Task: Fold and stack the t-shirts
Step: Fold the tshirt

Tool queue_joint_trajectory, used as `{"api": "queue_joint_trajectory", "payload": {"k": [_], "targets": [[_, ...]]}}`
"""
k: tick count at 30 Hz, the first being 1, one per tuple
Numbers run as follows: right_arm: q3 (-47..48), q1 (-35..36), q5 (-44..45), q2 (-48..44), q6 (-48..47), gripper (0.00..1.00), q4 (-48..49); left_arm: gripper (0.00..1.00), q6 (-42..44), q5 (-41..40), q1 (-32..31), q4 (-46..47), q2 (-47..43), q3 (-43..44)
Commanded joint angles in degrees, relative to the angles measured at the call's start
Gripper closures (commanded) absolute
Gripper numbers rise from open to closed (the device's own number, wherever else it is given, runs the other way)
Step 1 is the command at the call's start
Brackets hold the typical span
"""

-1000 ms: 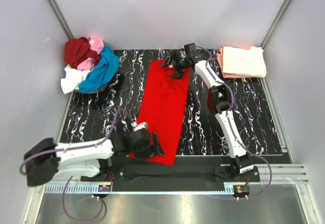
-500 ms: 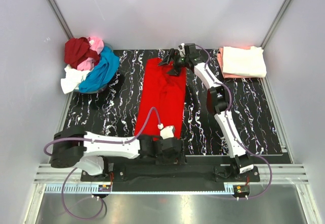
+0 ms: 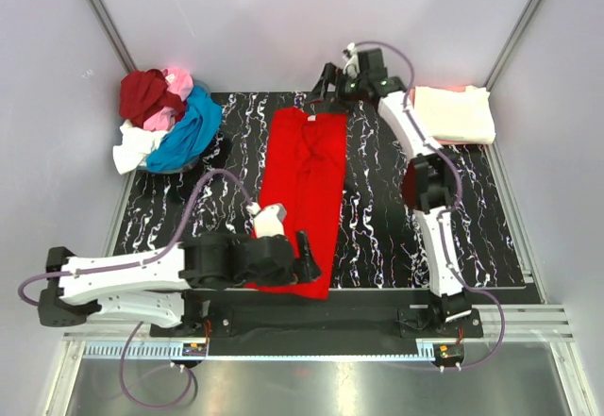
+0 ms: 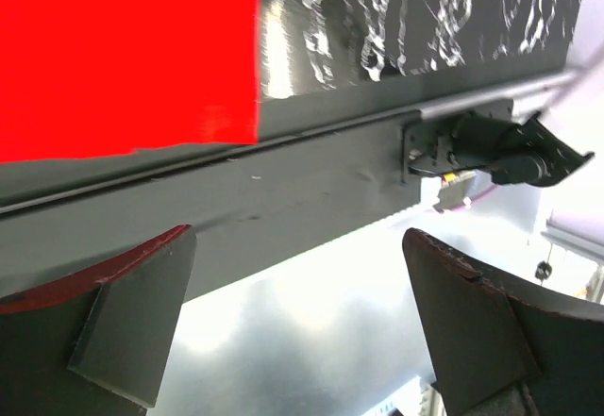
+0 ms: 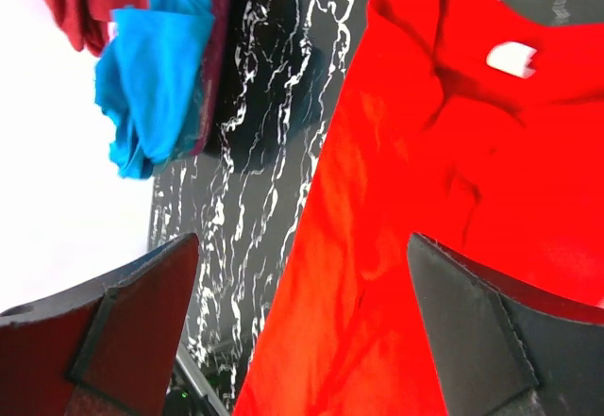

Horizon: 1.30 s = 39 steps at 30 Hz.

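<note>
- Black marbled bench (image 3: 453, 218) between pale walls (image 3: 283, 20); bright red t-shirt (image 3: 307, 180) lies mid-bench as a long strip.
- Both released, empty: left tool (image 3: 304, 263), right tool (image 3: 330, 86); the right has drawn back off the shirt's far end.

I have bare mat (image 3: 368, 227) to pass on both sides of the red shirt (image 3: 307, 171), blocked by the shirt heap (image 3: 170, 119) far left and the folded stack (image 3: 453, 114) far right.

Spread shirt (image 3: 304, 190) lies centre, heap (image 3: 165, 119) far left, stack (image 3: 453, 114) far right.
</note>
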Motion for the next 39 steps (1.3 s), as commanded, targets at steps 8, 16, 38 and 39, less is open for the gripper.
{"api": "queue_joint_trajectory", "payload": {"k": [8, 16, 38, 39], "targets": [[-46.0, 1.5, 16.7, -44.5, -1.3, 0.0, -7.0, 0.01, 6.4, -9.0, 11.1, -11.8, -15.5, -3.1], [-93.7, 20.1, 26.8, -75.7, 13.9, 0.13, -2.2, 0.01, 22.2, 1.7, 33.1, -5.2, -16.5, -11.8], [-104.7, 47.2, 34.3, -67.2, 37.1, 0.33, 13.8, 0.01, 22.6, 7.6, 40.3, 2.4, -17.4, -23.2], [-104.6, 47.2, 34.2, -66.5, 37.1, 0.33, 14.3, 0.01, 22.5, 7.6, 40.3, 2.5, -17.6, -23.4]]}}
